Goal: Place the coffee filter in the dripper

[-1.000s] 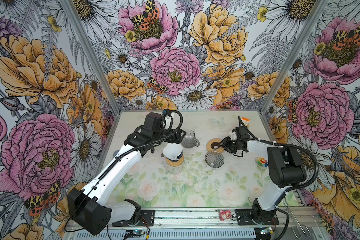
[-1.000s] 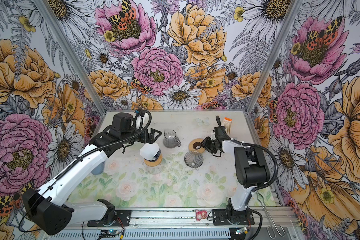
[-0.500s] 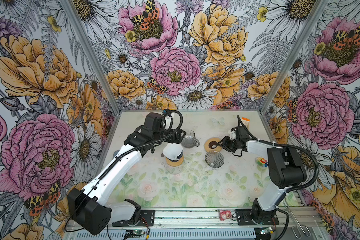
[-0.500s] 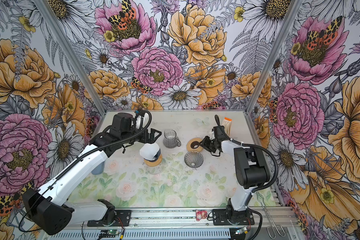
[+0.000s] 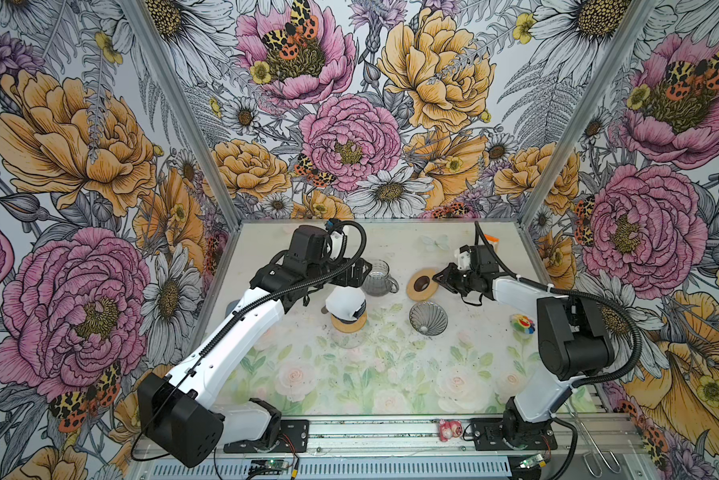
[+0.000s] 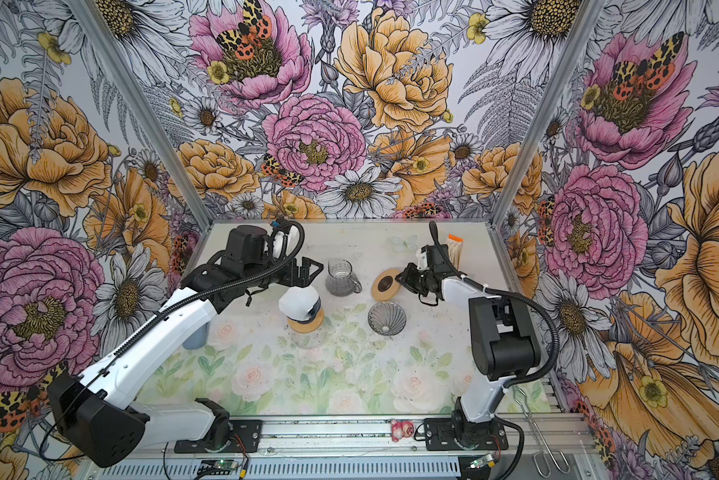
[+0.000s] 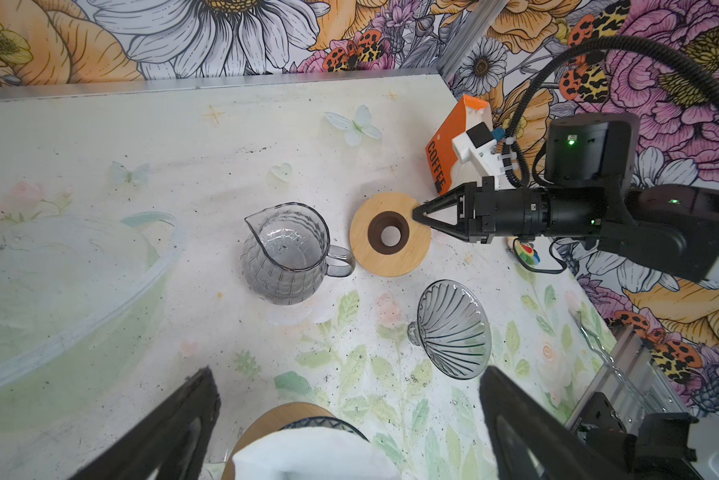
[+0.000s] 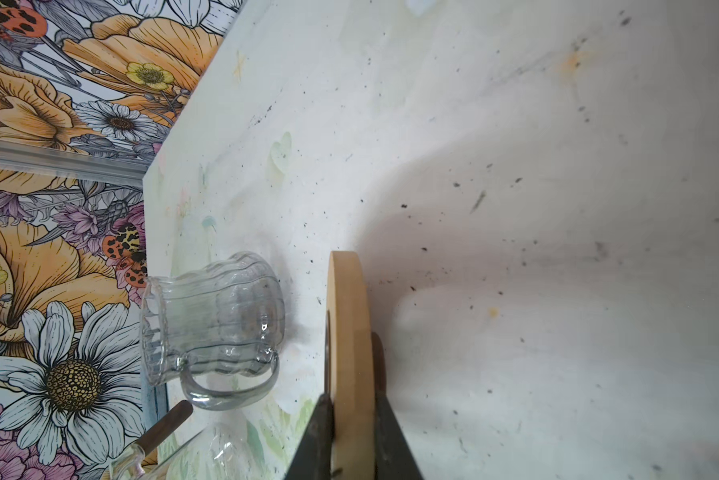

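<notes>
Two robot arms reach over a pale worktop [image 5: 349,386] printed with faint roses, and the walls around it carry a bold flower pattern.

Near the middle of the worktop, slightly toward the left edge, a white paper coffee filter [image 5: 344,302] rises out of a dark ribbed glass dripper with a round wooden collar [image 5: 351,325]. The dripper is perched on what looks like a clear glass vessel, which is hard to make out. We judge the filter to be already seated, though how deeply it sits we cannot tell. The left claw [image 6: 305,272] hangs just above it, released and spread wide, holding nothing. This fits a claw that has let go and leaves the paper room.

Just right of the middle of the worktop, the right claw [image 7: 416,216] is clenched on the rim of a flat round wooden ring with a dark brown centre hole [image 7: 391,257]. It pinches the thin edge from both faces, and the ring tilts up off the worktop. An edge grip suits so flat a piece.

A loose smoky ribbed glass cone [image 7: 453,328] lies on its side just nearer to us than the ring. We guess the ring is meant for it. A clear ribbed glass pitcher with a handle [image 7: 285,253] stands just beside the ring, toward the left edge. An orange coffee filter box [image 7: 443,153] stands in the far right corner.
</notes>
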Controlling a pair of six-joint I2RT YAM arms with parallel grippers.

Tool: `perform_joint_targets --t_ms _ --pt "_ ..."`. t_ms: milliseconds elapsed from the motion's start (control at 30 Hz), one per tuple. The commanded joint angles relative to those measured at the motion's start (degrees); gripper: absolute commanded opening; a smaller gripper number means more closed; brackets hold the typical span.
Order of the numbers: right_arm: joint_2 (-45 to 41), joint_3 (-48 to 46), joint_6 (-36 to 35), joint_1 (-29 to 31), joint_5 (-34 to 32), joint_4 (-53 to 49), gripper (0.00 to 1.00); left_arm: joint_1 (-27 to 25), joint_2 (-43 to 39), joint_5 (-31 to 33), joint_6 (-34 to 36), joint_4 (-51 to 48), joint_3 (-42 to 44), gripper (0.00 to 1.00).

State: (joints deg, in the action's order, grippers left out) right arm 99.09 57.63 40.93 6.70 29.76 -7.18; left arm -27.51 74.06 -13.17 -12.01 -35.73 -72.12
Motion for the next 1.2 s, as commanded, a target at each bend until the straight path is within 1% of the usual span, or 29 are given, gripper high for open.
perform_joint_targets --t_ms 0,367,833,1067,1167 --pt "-0.3 1.2 -0.8 0.1 -0.6 0.1 0.16 0.3 0.5 -0.3 -0.2 0.6 -0.8 0.99" --pt "2.0 2.4 -1.0 1.1 1.4 0.1 0.24 0.3 0.5 -0.1 -0.2 0.4 -0.8 0.99" --pt "5.5 4.0 -1.3 2.3 1.9 0.6 0.32 0.3 0.3 0.2 -0.2 0.3 -0.4 0.99" --pt "7.6 3.2 -0.7 2.5 2.1 2.8 0.36 0.3 0.3 0.1 -0.2 0.3 -0.2 0.99" --pt "8.4 2.3 0.0 2.5 2.5 4.9 0.39 0.3 0.4 0.1 -0.3 0.3 -0.2 0.99"
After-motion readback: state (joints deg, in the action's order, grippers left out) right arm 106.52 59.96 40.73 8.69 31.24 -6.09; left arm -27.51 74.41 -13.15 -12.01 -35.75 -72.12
